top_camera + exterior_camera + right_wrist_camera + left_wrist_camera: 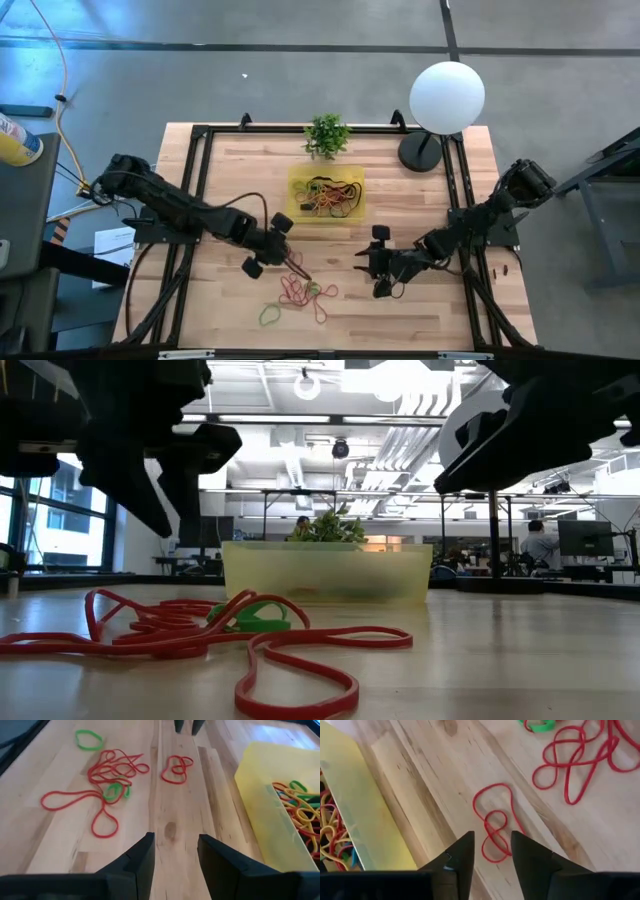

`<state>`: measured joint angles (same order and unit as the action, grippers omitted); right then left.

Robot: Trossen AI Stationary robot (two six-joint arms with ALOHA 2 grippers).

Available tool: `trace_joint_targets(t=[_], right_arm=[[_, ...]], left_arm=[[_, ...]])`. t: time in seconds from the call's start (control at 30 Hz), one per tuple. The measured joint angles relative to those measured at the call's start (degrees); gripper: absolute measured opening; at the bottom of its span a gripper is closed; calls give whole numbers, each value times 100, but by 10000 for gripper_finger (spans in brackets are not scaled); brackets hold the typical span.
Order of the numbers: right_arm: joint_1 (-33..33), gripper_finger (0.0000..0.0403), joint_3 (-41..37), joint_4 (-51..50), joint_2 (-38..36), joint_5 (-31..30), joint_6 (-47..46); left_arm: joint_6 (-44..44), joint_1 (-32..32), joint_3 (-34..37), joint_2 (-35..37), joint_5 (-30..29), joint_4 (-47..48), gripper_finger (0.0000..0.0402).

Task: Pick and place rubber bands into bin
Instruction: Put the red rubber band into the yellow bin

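The yellow bin [326, 195] sits mid-table with several rubber bands inside it. On the wood near the front edge lie a tangle of red and green bands [305, 292] and a lone green band [270, 316]. One twisted red band [492, 825] lies apart from the tangle, toward the bin. My left gripper [490, 845] hangs open just over this band's nearer loop, with one fingertip on either side of it. My right gripper [175, 845] stands open over bare wood to the tangle's right, nothing between its fingers.
A small potted plant [327, 135] stands behind the bin, and a white globe lamp [447, 97] at the far right corner. Black frame rails [195, 190] run along the table's left and right sides. Bare wood lies between the two grippers.
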<state>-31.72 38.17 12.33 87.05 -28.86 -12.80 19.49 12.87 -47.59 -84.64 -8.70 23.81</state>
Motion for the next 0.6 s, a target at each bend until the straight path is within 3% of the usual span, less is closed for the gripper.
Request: trace_joint_targets(t=[0.23,0.6], right_arm=[[-3,139,0,160,0,35,86],[-16,139,4,188,0,37,-7]], left_arm=[[-221,-12,135,-275,-307,-734,91],[-311,-423,141,-905,218,-1012,85]])
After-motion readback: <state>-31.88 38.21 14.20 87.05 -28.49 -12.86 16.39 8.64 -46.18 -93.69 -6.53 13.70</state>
